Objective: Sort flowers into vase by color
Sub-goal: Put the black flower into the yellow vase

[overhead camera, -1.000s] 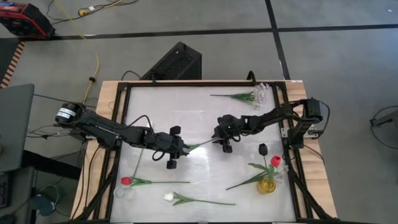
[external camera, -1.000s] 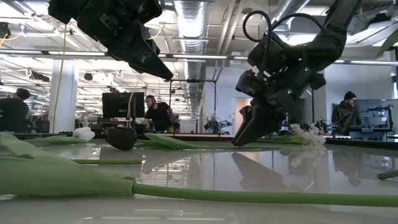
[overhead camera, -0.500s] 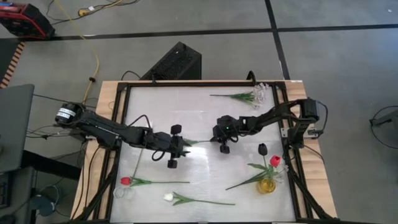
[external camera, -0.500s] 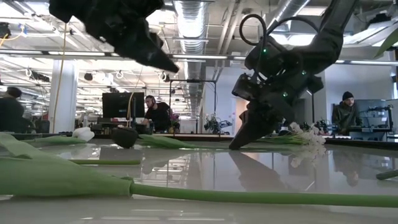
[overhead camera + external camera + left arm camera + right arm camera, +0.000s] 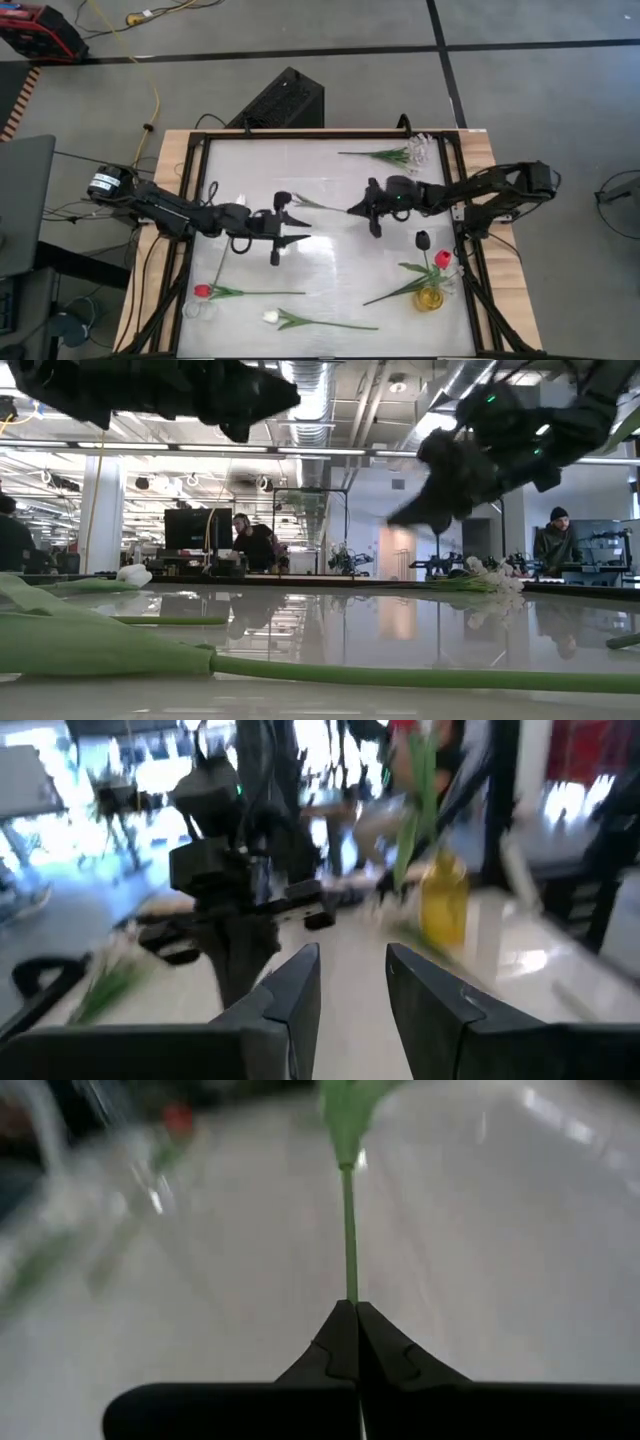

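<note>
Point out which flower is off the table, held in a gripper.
The dark-headed tulip: the right gripper pinches its green stem end. The red tulip and white tulip lie flat on the table.

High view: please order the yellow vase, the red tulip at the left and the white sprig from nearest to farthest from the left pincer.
From the left pincer:
1. Red tulip, near the table's front left.
2. White sprig, at the back right.
3. Yellow vase, at the front right.
</note>
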{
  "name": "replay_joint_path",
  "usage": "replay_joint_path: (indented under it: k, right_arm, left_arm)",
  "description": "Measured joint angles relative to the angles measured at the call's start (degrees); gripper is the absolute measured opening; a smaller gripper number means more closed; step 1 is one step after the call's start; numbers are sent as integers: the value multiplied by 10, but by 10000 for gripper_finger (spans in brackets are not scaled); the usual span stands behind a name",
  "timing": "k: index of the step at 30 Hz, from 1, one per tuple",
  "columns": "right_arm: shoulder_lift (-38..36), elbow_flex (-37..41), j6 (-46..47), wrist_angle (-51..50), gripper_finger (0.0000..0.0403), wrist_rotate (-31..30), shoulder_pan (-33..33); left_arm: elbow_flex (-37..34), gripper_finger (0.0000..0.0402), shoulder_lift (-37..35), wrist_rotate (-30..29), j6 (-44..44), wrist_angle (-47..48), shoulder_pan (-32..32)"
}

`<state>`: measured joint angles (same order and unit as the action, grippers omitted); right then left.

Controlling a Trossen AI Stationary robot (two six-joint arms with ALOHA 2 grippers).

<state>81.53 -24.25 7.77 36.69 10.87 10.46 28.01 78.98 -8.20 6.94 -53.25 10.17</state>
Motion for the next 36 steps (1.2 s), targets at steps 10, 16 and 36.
replay_joint_path:
  k: [10,16,36]
  right_arm:
    - [-34,12,72,267,16,-3,-15]
    - [-34,-32,39,272,16,-7,-69]
    - [-34,-70,-8,249,16,-23,-112]
  left_arm:
    - [-7,105,0,-37,-32,-99,-15]
    - [11,105,3,-38,-44,-122,-32]
    - [187,105,84,1,31,-63,-41]
